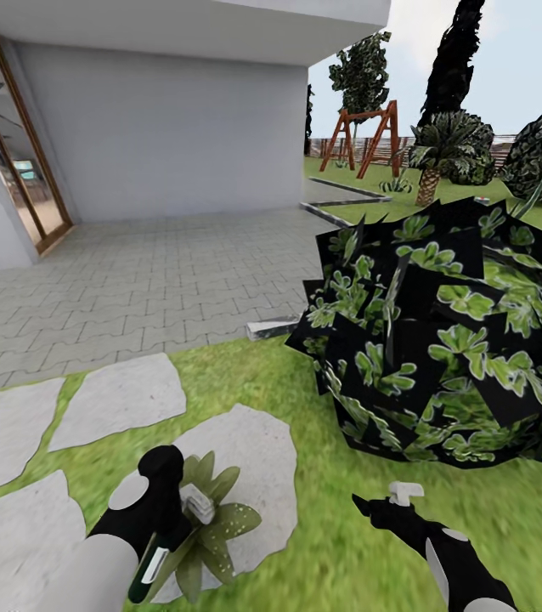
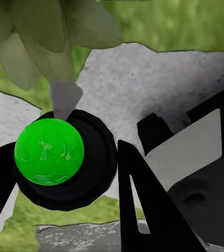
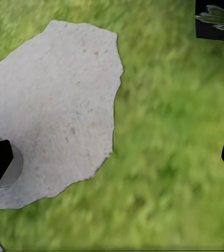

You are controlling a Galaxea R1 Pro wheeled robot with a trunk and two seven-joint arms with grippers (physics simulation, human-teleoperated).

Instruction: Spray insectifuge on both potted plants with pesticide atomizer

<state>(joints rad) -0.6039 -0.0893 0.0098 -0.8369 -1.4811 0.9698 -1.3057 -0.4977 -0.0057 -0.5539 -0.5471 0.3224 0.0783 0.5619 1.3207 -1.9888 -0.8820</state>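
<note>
Head view puts the left tool [image 1: 188,508] at the lower left of the frame, closed around the pesticide atomizer [image 1: 196,503], a small dark green and black sprayer held right over a potted plant [image 1: 211,527], whose dull-green pointed rosette sits on a flat grey stepping stone [image 1: 254,459]. At the lower right, the right tool [image 1: 383,506] hangs empty over blurry lawn [image 1: 322,544], fingers apart. A whitish bit sits beside it; what it is I cannot say. Risks: the nozzle may crowd the leaves and wet only part, or the smooth sprayer may twist when the trigger is pulled. A blocky dark bush [image 1: 441,340] stands upper right.
</note>
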